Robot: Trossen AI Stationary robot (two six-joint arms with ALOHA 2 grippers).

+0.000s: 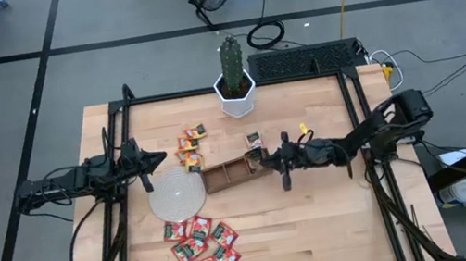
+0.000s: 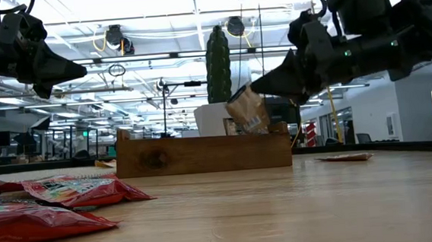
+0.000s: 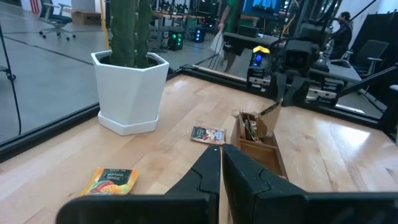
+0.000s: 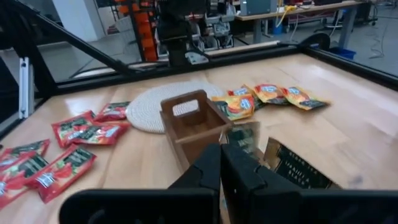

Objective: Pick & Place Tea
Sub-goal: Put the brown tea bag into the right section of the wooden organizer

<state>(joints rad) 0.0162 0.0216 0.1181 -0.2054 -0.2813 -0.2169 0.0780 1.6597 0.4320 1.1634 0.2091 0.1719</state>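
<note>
We found the long brown tray [image 1: 229, 174] lying near the middle of the table [image 1: 324, 228], one end close beside the round pale disc [image 1: 177, 195]. Its compartment nearest the right arm held upright sachets (their number we could not tell), and the compartment at the disc end looked bare. The right gripper [image 1: 267, 157] hung over the tray's end, its jaws shut on a brown sachet with a dark label [image 2: 249, 111], which stood tilted just above the tray's rim. Another brown sachet [image 1: 253, 137] lay flat on the table, a little beyond that end of the tray.

The orange-yellow sachets [image 1: 191, 146] lay in a loose cluster between the tray and the white pot [image 1: 236, 95] with its cactus [image 1: 231, 57]. The red and green sachets [image 1: 202, 241] were spread flat near the front edge of the table, just past the disc.

The left gripper [image 1: 160, 157] waited above the table beside the disc, its jaws closed and holding nothing.
</note>
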